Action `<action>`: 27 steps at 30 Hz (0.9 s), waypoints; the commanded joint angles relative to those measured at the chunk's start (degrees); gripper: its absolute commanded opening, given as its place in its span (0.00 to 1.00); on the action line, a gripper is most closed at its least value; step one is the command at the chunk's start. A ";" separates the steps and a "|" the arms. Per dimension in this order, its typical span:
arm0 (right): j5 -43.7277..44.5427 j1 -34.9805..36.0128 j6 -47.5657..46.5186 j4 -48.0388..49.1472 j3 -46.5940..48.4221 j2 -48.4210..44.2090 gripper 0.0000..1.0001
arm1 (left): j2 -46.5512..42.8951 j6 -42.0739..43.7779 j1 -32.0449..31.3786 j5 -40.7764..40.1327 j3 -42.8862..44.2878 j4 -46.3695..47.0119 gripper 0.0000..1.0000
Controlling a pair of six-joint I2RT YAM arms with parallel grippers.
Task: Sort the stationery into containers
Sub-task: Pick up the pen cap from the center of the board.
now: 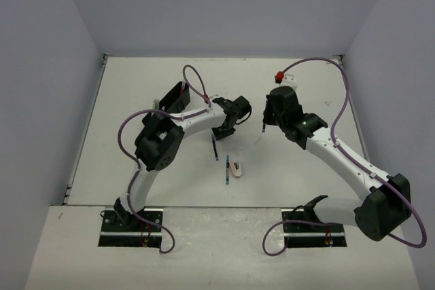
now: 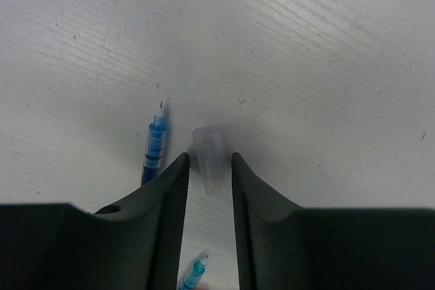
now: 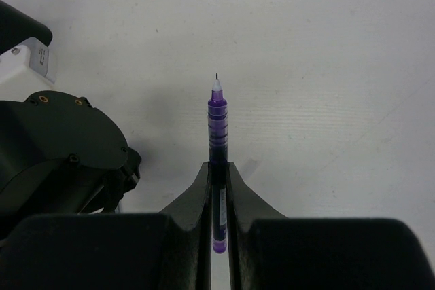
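Blurred translucent piece (image 2: 209, 161), perhaps a pen cap; blue pen (image 2: 155, 142) partly hidden

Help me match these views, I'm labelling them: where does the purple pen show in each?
Top external: the purple pen is a thin dark line at the right gripper, right of centre.
Left wrist: not in it.
Right wrist: the purple pen is at centre, clamped between the fingers, tip pointing away.
Shared landmark: the left arm's black wrist, also at the left of the right wrist view.

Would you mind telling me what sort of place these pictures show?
Probably a robotics lab test cell: a white table boxed in by plain grey walls, with a left arm and right arm bolted at its near edge.
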 commanded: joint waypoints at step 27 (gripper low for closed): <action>-37.77 14.15 -2.33 36.62 -17.74 -19.66 0.00 | -72.06 40.30 0.05 12.00 -49.52 51.44 0.00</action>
